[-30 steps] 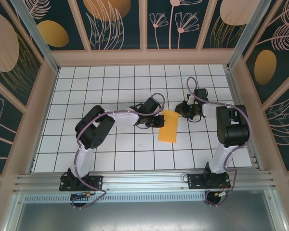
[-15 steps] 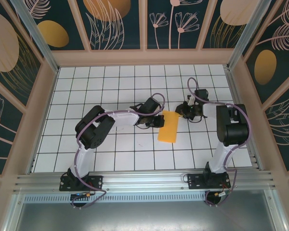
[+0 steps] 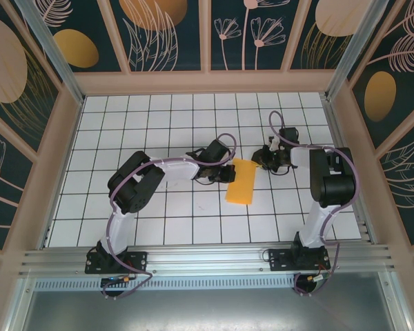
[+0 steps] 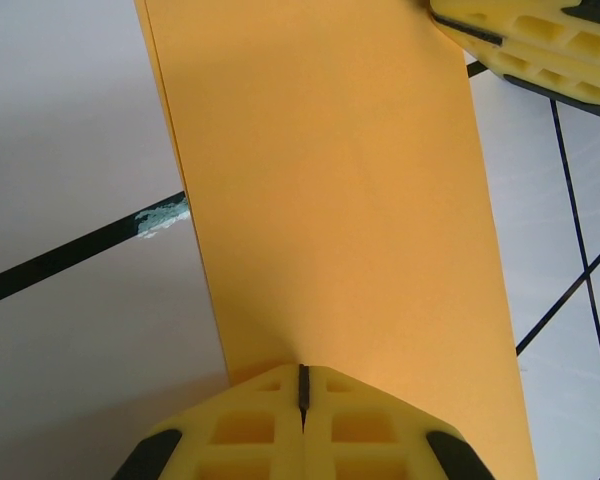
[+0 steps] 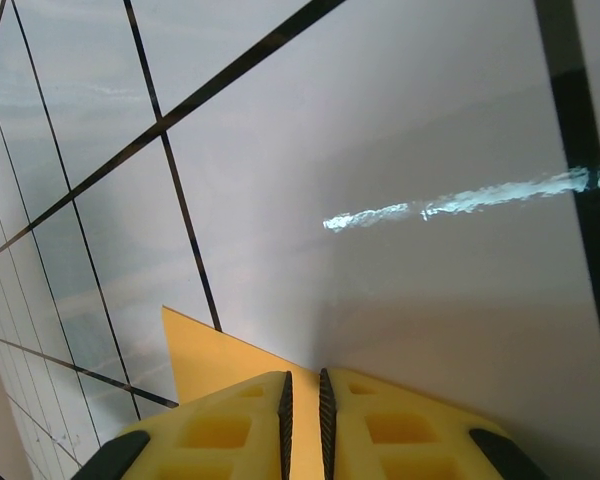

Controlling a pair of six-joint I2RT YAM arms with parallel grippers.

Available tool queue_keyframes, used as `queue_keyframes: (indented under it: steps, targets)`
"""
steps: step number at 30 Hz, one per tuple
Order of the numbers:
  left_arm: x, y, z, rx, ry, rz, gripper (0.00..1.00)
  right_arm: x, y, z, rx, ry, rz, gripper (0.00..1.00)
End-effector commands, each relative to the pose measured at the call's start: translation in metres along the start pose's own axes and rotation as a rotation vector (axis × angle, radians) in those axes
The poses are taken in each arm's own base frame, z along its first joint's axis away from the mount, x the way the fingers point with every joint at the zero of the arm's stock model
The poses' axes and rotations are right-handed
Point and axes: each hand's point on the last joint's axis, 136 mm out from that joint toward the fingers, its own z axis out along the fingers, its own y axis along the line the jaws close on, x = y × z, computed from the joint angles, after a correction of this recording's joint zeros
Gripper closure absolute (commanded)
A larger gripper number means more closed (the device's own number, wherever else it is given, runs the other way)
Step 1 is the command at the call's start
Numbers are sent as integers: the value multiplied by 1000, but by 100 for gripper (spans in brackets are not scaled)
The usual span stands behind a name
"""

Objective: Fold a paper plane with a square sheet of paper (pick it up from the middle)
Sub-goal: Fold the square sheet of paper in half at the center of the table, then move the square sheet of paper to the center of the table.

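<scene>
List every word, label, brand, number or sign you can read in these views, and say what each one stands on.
No text can be read in any view.
square sheet of paper: plain orange, no print.
table: black grid lines only, no figures.
wall panels: drawn leaves, flowers and ovals, no letters.
small board under the left arm's base: any marking is too small to read.

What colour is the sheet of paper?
The paper is plain orange, clearest in left wrist view.

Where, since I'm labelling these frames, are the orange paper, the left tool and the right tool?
orange paper [image 3: 241, 183], top external view, middle of the sheet.
left tool [image 4: 303, 372], left wrist view, seam between its fingertips.
right tool [image 5: 302, 385], right wrist view, gap between its fingertips.
</scene>
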Motion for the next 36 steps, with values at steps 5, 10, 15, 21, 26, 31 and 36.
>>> queue_keyframes:
  steps: [5, 10, 15, 21, 26, 31, 36]
  targets:
    - [16, 8, -12, -65, 50, -27, 95, -12, 19, -34, 42, -64, -68, 76]
    - [-10, -23, -37, 16, -49, -19, 77, 10, 10, -50, 121, -91, -70, 58]
    - [-29, -26, -69, -8, -172, -20, 60, 41, 9, -48, 159, -83, -90, 49]
    - [-36, 8, -98, -55, -300, -99, 57, 63, 4, -39, 243, -71, -102, 46]
    - [-35, 20, -109, -51, -344, -130, 56, 72, 6, -31, 257, -53, -107, 45]
    - [-34, 23, -110, -49, -350, -139, 55, 78, 13, -23, 255, -30, -123, 45]
    - [-31, 28, -108, -54, -348, -148, 54, 80, 15, -17, 262, -14, -132, 45]
